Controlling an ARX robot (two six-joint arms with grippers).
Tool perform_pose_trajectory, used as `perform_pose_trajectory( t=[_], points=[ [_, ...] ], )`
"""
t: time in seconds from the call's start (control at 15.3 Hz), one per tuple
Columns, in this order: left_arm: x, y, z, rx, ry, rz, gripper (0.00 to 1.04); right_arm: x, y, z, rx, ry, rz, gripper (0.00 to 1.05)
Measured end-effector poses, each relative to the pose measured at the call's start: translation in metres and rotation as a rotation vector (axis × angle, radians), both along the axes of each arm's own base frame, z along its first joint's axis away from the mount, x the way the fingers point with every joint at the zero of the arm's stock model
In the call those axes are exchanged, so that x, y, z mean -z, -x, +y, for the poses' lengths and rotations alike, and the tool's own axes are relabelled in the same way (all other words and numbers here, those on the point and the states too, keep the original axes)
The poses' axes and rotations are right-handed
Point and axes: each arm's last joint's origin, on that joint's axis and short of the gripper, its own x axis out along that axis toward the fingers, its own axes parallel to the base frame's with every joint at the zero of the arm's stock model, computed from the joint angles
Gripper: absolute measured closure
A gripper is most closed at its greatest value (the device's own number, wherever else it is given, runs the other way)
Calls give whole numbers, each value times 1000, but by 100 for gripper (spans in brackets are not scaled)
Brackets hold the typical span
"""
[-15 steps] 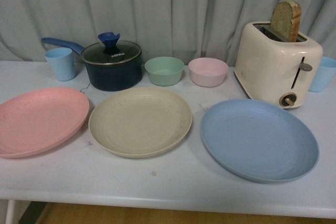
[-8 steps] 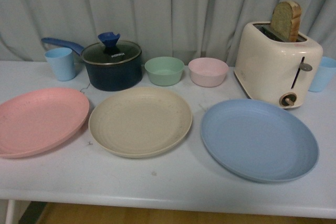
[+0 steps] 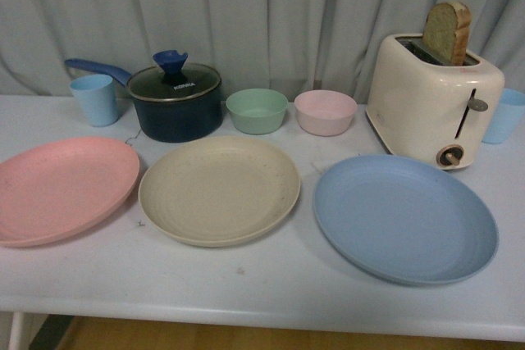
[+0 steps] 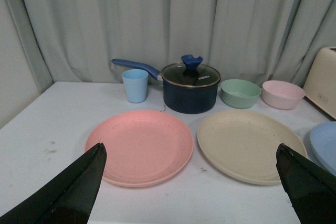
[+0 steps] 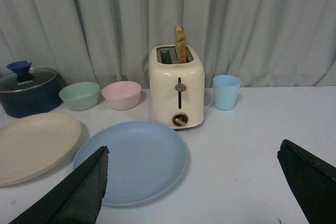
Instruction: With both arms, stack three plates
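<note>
— which step in hand?
— looks like the very start, with no stacking done. three plates flat on the table [image 3: 262,288], side by side and apart: pink plate [image 3: 61,190] at the left, beige plate [image 3: 219,190] in the middle, blue plate [image 3: 404,219] at the right.
— and the grippers?
— absent from the front view. in the wrist views: left gripper [image 4: 190,149] spread wide with nothing between the fingers, hanging short of the pink and beige plates. right gripper [image 5: 193,149] likewise spread and empty, facing the blue plate. touching nothing, either of them.
— next move?
— probably going down to a rim: left for the pink, right for the blue, with the beige as the likely base between them. calls for a low approach and a pinch on a thin, shallow edge, then a lift high enough to clear the beige rim. worth minding the toaster [image 3: 432,100] just behind the blue plate.
— count of the rest, left to right?
— along the back: one blue cup [image 3: 94,98], one dark pot [image 3: 176,112] under its lid [image 3: 174,81], one green bowl [image 3: 257,111], one pink bowl [image 3: 325,112], the one toaster with one slice of bread [image 3: 447,32] standing in it, then a second blue cup [image 3: 502,116]. in all: three plates, two cups, two bowls, one pot, one toaster, one slice.
</note>
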Motion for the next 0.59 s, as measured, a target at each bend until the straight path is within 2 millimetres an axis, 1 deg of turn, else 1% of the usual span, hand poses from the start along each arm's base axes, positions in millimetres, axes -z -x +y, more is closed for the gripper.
perform_pose_trajectory(
  t=[0.59],
  points=[
    [0, 0, 0, 0, 0, 0, 7, 0, 0, 0, 0, 0, 0, 6]
  ],
)
